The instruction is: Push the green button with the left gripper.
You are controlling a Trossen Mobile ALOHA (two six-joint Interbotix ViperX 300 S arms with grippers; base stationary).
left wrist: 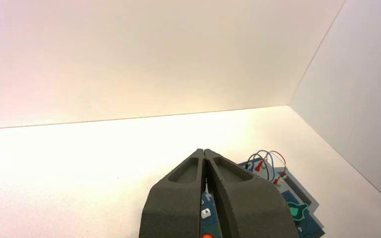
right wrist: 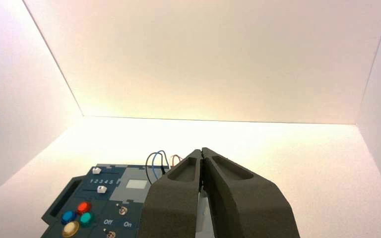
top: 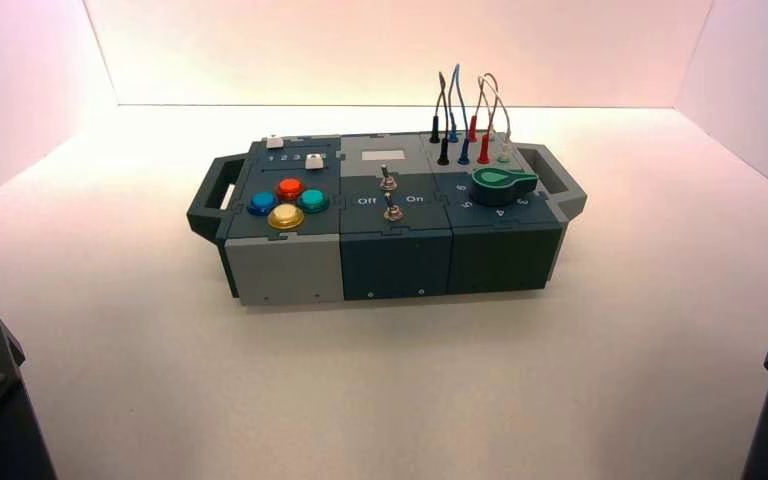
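The green button (top: 313,199) is a small teal dome on the left part of the box's top, at the right of a cluster with a red (top: 289,187), a blue (top: 262,202) and a yellow button (top: 285,216). It also shows in the right wrist view (right wrist: 86,218). My left gripper (left wrist: 204,151) is shut and empty, held well short of the box on its near left side. Its fingers hide the green button in the left wrist view. My right gripper (right wrist: 201,149) is shut and empty, parked at the near right.
The box (top: 290,270) stands mid-table with a handle at each end. It bears two white sliders (top: 313,164), two toggle switches (top: 392,210) marked Off and On, a dark green rotary knob (top: 501,181) and plugged wires (top: 465,125). White walls close the back and sides.
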